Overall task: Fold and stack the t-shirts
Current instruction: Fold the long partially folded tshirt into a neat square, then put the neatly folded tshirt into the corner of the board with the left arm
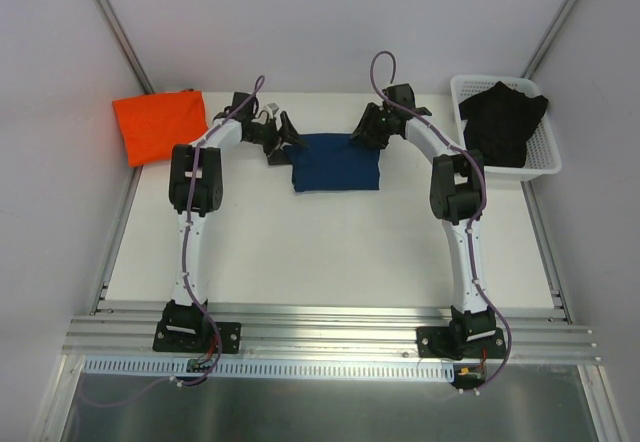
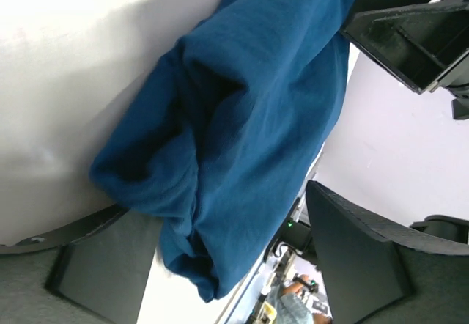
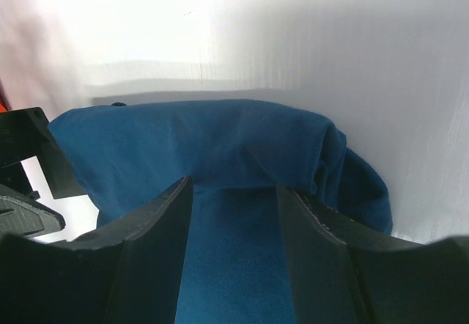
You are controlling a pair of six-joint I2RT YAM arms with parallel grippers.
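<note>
The navy t-shirt (image 1: 335, 162) lies folded at the middle back of the white table (image 1: 330, 252). The orange t-shirt (image 1: 160, 127) lies folded in the far left corner (well apart). The left gripper (image 1: 285, 142) stands spread at the navy shirt's left edge, clamping nothing. The right gripper (image 1: 365, 132), fingers parted, sits over its far right corner, perhaps touching. A white basket (image 1: 540, 169) of black cloth (image 1: 505, 122) stands at the right, and pale walls (image 1: 320, 22) enclose the table.

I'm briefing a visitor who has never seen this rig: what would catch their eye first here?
The bright orange t-shirt, folded at the far left corner of the table, stands out most. Then the folded navy t-shirt at far centre, with the left gripper and right gripper at its sides. A white basket of dark clothes sits far right.
</note>
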